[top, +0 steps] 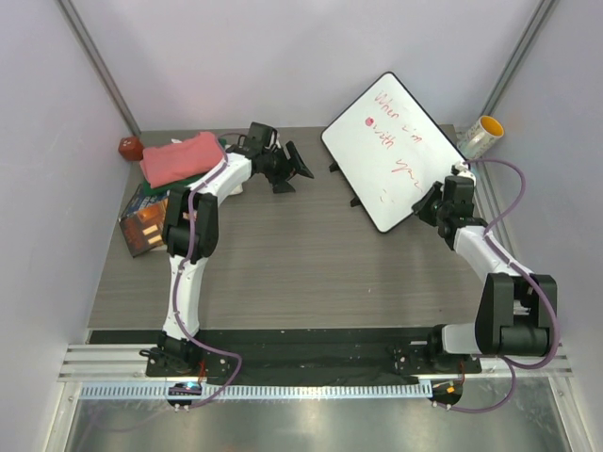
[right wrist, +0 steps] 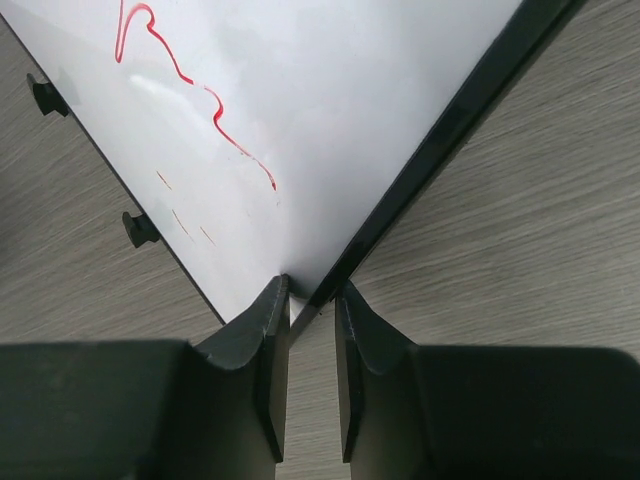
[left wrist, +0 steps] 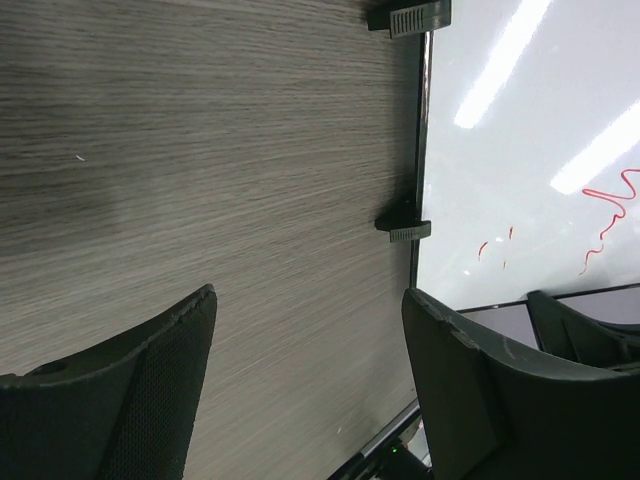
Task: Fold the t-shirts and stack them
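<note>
R gripper is pinched on the whiteboard corner; L gripper hangs apart over the table. Pink t-shirt sits far left. I reckon the thin corner grip could let the board twist out & topple.

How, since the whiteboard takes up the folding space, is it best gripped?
Grip the whiteboard by its nearest corner, coming from the right side with the right tool. It is a wide, thin panel, so only its black-framed edge fits between the fingers, and that corner points toward the arms.
</note>
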`<state>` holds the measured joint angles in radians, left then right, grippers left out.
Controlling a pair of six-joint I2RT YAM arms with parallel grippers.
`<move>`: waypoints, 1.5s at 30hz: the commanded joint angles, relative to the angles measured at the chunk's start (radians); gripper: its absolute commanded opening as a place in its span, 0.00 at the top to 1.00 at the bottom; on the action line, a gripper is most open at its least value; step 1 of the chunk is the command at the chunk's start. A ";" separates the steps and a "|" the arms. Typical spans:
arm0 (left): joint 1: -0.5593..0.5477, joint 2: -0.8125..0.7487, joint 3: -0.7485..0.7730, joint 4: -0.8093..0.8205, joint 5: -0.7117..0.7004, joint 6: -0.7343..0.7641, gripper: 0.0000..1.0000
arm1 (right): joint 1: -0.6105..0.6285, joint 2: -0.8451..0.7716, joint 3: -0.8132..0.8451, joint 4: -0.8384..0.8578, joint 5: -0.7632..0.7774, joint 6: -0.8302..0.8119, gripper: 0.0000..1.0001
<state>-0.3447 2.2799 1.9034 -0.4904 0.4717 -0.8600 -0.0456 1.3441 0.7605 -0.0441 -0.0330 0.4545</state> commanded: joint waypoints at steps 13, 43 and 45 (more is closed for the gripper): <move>0.001 -0.017 0.065 0.016 0.018 -0.022 0.25 | 0.013 0.015 0.115 -0.143 0.129 -0.092 0.99; 0.004 0.107 0.180 0.125 0.093 -0.097 0.52 | 0.024 -0.166 0.169 -0.322 0.118 -0.083 0.99; 0.003 0.144 0.213 0.145 0.096 -0.114 0.71 | 0.026 -0.190 0.191 -0.341 0.094 -0.048 0.99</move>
<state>-0.3447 2.3653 2.0415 -0.4244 0.5190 -0.9421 -0.0254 1.2236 0.8757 -0.3820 0.1249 0.3618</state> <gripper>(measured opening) 0.451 0.026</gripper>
